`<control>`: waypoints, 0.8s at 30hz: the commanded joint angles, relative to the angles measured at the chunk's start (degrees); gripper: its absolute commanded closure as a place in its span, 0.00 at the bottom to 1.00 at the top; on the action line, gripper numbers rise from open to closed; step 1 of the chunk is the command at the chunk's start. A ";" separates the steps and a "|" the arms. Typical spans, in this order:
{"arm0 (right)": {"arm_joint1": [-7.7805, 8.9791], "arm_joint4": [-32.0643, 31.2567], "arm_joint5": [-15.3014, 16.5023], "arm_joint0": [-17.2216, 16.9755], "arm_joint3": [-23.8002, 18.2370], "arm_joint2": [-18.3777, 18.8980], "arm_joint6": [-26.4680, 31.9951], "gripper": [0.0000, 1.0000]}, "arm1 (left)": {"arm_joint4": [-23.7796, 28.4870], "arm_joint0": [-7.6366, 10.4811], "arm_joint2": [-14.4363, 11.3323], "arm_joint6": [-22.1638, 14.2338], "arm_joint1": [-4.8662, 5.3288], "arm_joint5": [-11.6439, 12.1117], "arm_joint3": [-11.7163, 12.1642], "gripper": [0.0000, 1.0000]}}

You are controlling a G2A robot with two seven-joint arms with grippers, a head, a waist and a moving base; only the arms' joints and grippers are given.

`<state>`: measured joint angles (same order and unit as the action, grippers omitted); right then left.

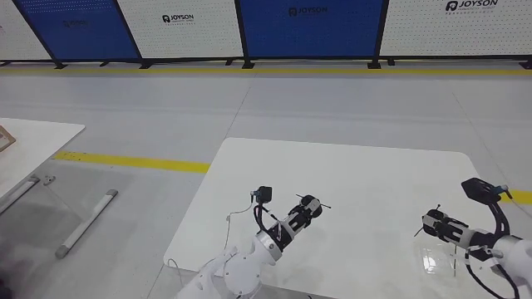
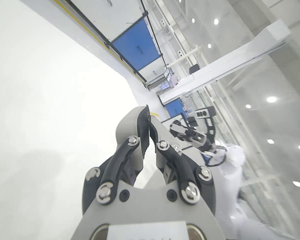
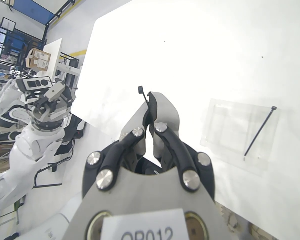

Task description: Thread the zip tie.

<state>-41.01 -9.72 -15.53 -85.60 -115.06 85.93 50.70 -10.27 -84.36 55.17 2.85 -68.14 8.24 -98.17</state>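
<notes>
Fingers on tie, spare in tray

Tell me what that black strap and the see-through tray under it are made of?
The zip tie looks like thin, dull black plastic. The tray seems clear plastic, perhaps acrylic: the white table shows through it and its edges catch light.

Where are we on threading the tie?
Done: the right gripper is shut on one zip tie, its head poking past the fingertips. In hand: the left gripper is shut, apart from the right one. Left: the threading itself; nothing passes through the head yet. A second tie lies on the clear tray.
</notes>
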 commanded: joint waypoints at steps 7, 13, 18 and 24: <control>0.00 0.00 0.00 0.00 0.00 0.00 0.00 1.00 | -1.09 0.59 -0.94 1.45 -0.27 -0.26 0.75 1.00; -0.33 -0.09 1.70 -1.70 -1.45 -0.57 -3.31 1.00 | -1.09 0.59 -0.94 1.45 -0.27 -0.26 0.75 1.00; -1.09 -1.79 3.14 -6.41 -5.93 -3.79 -10.49 1.00 | -1.09 0.59 -0.94 1.45 -0.27 -0.26 0.75 1.00; -2.56 -2.25 4.93 -7.17 -5.17 -10.14 -19.56 1.00 | -1.09 0.59 -0.94 1.45 -0.27 -0.26 0.75 1.00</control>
<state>-43.32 -12.24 -10.93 -93.25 -121.18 77.05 32.47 -11.35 -83.77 54.23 4.30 -68.41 7.98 -97.42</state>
